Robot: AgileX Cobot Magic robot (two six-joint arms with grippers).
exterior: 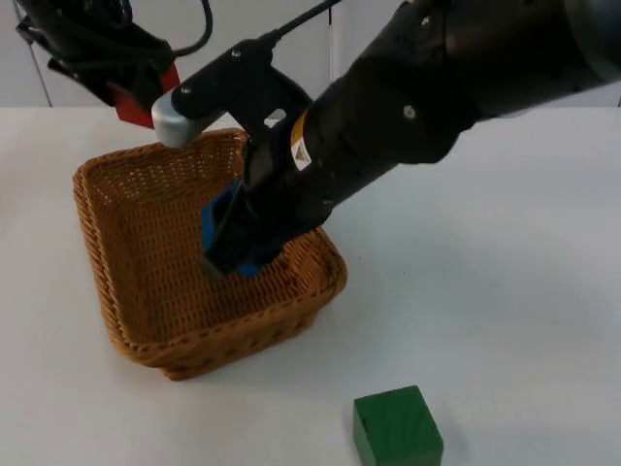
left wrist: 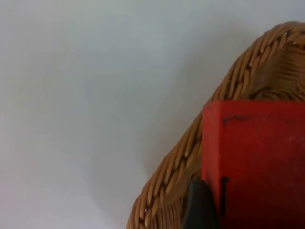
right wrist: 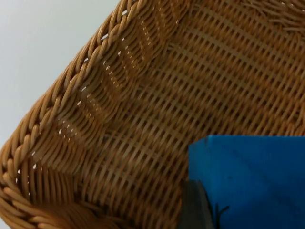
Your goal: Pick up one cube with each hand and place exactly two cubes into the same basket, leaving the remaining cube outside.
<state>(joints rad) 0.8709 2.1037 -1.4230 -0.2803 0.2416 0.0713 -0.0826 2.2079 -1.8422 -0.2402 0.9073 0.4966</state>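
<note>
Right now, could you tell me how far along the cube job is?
Both pickups look done: the left end effector holds the red cube above the wicker basket's far rim, and the right end effector holds the blue cube inside it. Neither is released yet. The green cube sits outside on the table, as intended.

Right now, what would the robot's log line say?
right gripper: blue cube over basket | left gripper: red cube near rim | green cube: on table

Black right arm [exterior: 408,116] with round screws, yellow warning label (small triangle) and silver-grey joint cap [exterior: 175,121].
</note>
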